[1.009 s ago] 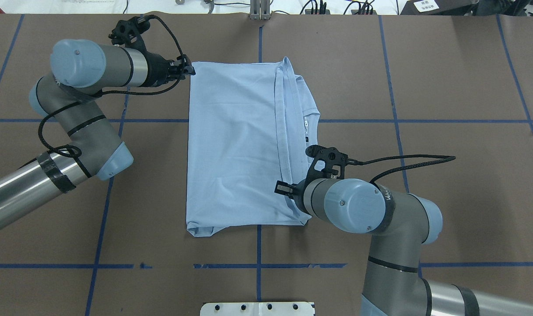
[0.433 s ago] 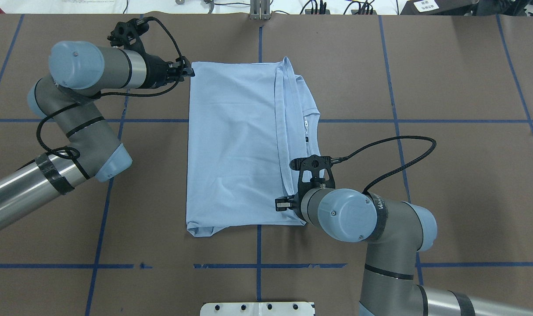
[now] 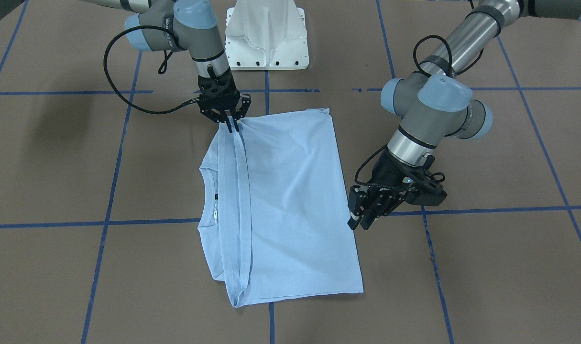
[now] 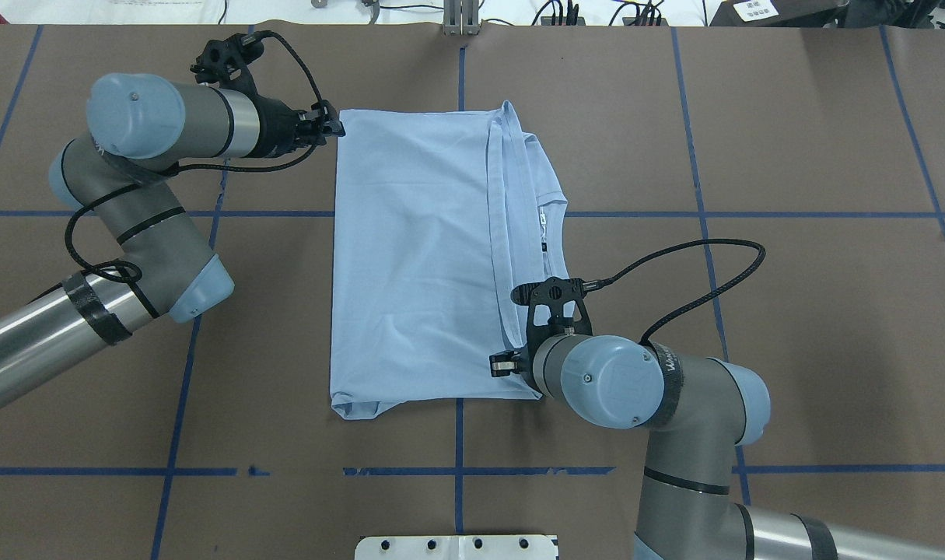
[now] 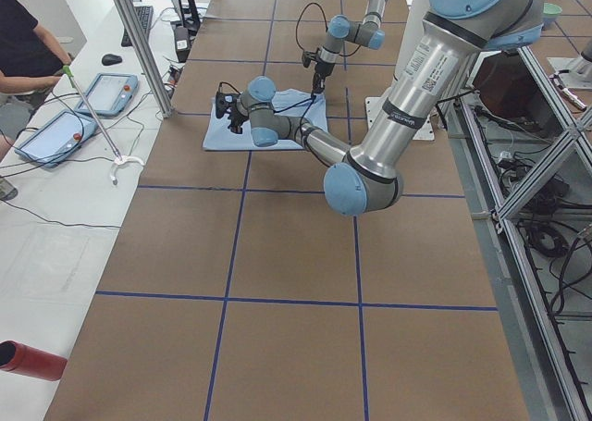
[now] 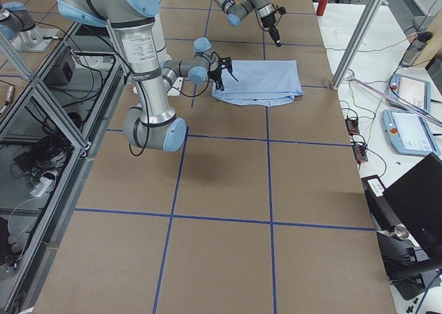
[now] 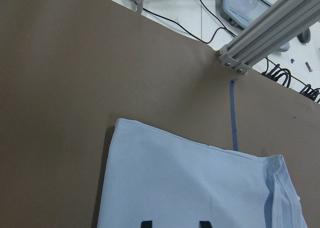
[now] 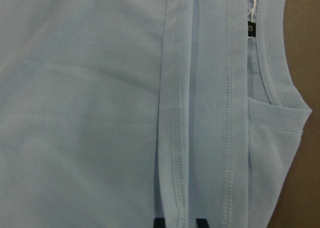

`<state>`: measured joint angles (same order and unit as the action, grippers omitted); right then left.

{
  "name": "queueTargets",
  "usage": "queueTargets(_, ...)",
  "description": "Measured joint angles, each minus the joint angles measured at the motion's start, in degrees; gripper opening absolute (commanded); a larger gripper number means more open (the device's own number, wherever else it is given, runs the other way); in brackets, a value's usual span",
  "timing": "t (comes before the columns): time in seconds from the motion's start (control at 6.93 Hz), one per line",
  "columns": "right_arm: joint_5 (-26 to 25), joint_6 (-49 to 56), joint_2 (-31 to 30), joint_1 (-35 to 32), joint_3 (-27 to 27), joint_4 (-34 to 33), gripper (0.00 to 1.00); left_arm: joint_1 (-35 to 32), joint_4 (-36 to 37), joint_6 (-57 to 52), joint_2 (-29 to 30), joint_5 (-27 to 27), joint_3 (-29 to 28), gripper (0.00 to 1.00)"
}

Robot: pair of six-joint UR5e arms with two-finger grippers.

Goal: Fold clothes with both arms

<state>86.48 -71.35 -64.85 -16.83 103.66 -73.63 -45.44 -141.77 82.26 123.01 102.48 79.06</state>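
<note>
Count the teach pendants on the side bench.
2 teach pendants, both on the white bench beyond the table's far edge, side by side: one more toward the robot's left, the other beside it. Others may be out of frame.

My brown table (image 4: 830, 350) is gridded with blue tape (image 4: 458, 435). My white pedestal (image 3: 267, 38) stands at its edge.

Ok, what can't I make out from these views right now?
Whether the right gripper has pinched the T-shirt hem: in the overhead view its own wrist covers the fingers, and the wrist view cuts them off at the bottom edge.
The neck label text: too small everywhere.
Side views: both grippers too small.
</note>
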Motion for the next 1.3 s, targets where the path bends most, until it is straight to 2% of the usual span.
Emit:
queueTargets(0.43, 1.23, 0.43, -0.96, -0.61, 1.46, 0.41, 0.00, 0.03, 0.00, 0.58, -0.10, 0.00, 0.09, 0.42)
queueTargets(0.72, 1.95, 0.44, -4.11, -0.73, 3.96, 0.48, 0.00, 0.07, -0.06, 0.62, -0.54, 0.00, 0.10, 0.42)
queueTargets(0.87, 1.34, -0.03, -4.95, -0.47, 4.32, 0.42, 0.03, 0.12, -0.08, 0.62, -0.59, 0.00, 0.12, 0.42)
queueTargets(1.3, 0.37, -2.01, -5.25, -0.16, 4.38, 0.26, 0.46, 0.18, -0.09, 0.62, -0.61, 0.00, 0.13, 0.42)
